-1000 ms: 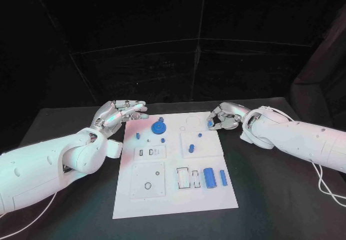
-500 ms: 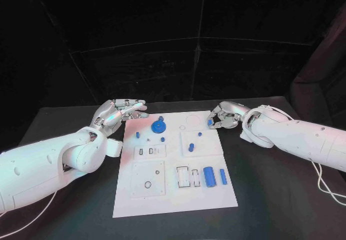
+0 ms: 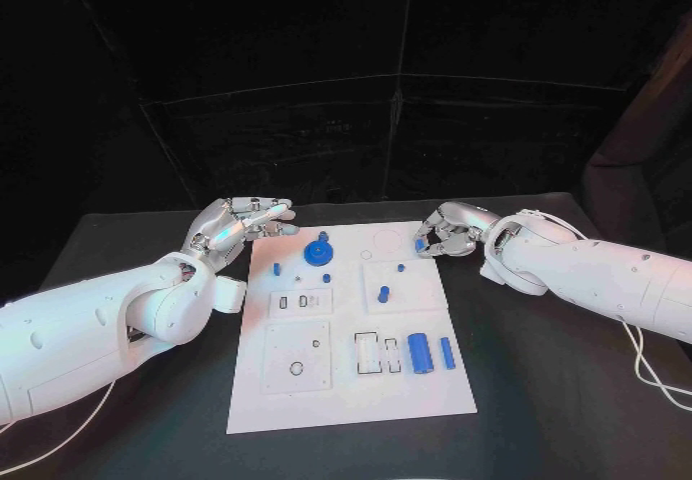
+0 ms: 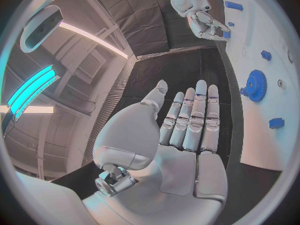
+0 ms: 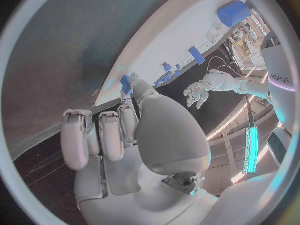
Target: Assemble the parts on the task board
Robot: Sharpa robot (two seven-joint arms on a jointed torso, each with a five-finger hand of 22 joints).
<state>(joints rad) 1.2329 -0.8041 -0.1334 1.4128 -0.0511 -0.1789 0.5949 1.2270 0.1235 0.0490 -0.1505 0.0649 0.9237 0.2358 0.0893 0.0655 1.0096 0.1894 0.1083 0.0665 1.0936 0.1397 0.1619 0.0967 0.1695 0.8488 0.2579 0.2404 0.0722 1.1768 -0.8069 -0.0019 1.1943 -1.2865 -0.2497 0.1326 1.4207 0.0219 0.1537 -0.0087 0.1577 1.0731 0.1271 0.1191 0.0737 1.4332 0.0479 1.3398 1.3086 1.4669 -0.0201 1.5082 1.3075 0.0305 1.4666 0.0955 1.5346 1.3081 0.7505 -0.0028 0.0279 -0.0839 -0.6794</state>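
The task board [image 3: 346, 390] lies in the middle of the black table [image 3: 562, 400], its long sides running from the near edge toward the far edge. The left hand [image 3: 238, 225] hovers at the board's far left corner with its fingers apart and nothing in them; the left wrist view shows the fingers [image 4: 194, 120] stretched out nearly straight, side by side, beside the board's edge.

The right hand [image 3: 447, 235] is at the board's far right corner, its fingers curled in, pinching a small blue part [image 3: 420, 245] between thumb and a fingertip just above the board's edge; the right wrist view shows the same blue piece [image 5: 127, 83] at the fingertips.

On the board, a blue gear [image 3: 316, 257] sits near the far edge, left of centre, with a small blue peg [image 3: 276, 270] toward the left edge beside it. A blue oval piece [image 3: 382, 294] lies close to the middle. Nearer the near right corner, a blue cylinder [image 3: 418, 353] and a slimmer blue bar [image 3: 447, 353] lie side by side, close but apart.
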